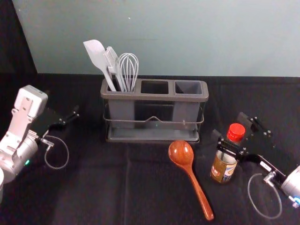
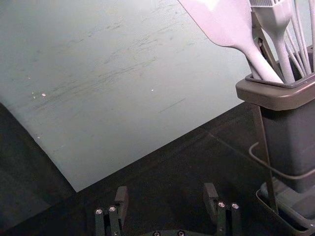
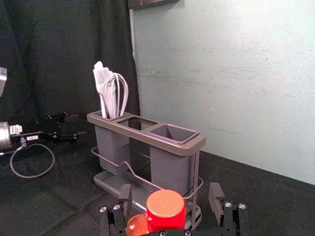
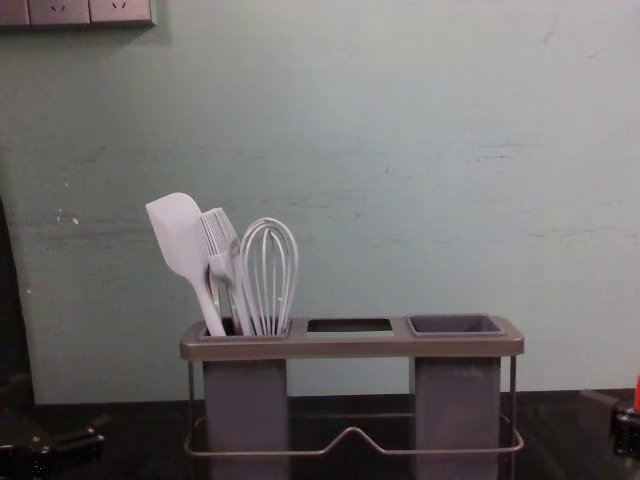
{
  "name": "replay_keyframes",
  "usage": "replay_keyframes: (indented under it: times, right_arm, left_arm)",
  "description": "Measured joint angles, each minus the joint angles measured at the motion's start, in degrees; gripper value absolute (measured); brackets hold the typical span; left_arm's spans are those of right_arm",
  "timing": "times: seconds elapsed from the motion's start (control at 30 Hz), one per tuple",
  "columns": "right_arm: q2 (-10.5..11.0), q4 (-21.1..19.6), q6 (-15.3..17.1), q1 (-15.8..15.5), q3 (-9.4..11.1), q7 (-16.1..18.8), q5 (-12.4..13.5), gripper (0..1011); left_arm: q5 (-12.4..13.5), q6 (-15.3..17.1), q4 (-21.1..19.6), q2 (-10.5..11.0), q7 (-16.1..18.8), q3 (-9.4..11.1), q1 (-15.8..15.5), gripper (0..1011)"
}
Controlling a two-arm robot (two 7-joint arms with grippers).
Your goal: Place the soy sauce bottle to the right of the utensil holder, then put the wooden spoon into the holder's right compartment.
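Right gripper [image 1: 228, 125], wide open, straddles the ungripped bottle [image 1: 224, 167]; left gripper [image 1: 63, 105], open and empty, is left of the holder [image 1: 154, 97].

Head view downward, chest view level.
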Motion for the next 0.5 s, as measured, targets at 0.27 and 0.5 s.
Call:
replay_keyframes:
  times: [0.27,0.5]
  right_arm:
    - [-0.23,-0.64,0.63,-0.65,0.99,0.96,-0.96,927]
    - [-0.35,-1.5,1.4,-1.59,2.1,1.44,-1.47,739]
  left_arm:
    - [0.0,0.0,0.0,0.0,0.0,0.0,0.0,1005]
    - [0.0,0.0,0.0,0.0,0.0,0.0,0.0,1005]
